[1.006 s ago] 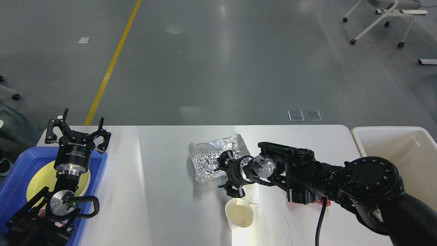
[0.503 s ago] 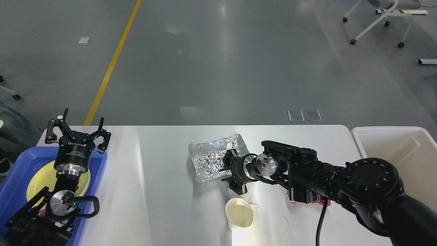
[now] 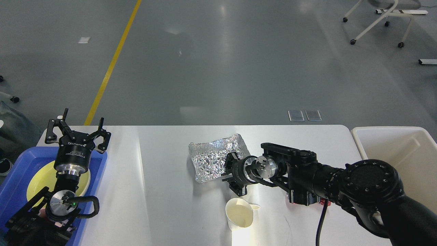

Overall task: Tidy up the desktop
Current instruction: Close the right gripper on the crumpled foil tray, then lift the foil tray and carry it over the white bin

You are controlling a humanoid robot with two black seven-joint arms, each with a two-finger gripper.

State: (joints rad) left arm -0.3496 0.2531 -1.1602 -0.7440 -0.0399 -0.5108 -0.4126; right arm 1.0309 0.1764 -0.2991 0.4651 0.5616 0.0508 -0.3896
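Desktop tidying is under way on the white bench [image 3: 164,205], whose glossy top spans nearly the whole width of the view, with the blue tray [image 3: 13,184] at its left edge and the cream bin [image 3: 403,150] just past its right edge.

The right pincer [image 3: 229,172] sits low near the middle of the bench, its fingers apart and pointed at the right edge of the crumpled foil sheet [image 3: 211,160]; whether they touch the foil I cannot tell from this angle. Just toward the near edge stands a paper cup [image 3: 239,213], mouth facing up, with a small scrap beside its rim.

My worry is the foil: it is thin, lies almost flat, and the bench is slick, so fingers closing on its edge may only push it toward the left edge or tear off a corner. A low sweep of the wrist could also knock the cup and send it rolling off the near edge. Something red [image 3: 322,202] is half hidden under the right forearm and could be dragged along.

The left pincer [image 3: 78,131] hangs over the tray's far corner above a yellow plate [image 3: 37,181], fingers spread, holding nothing.
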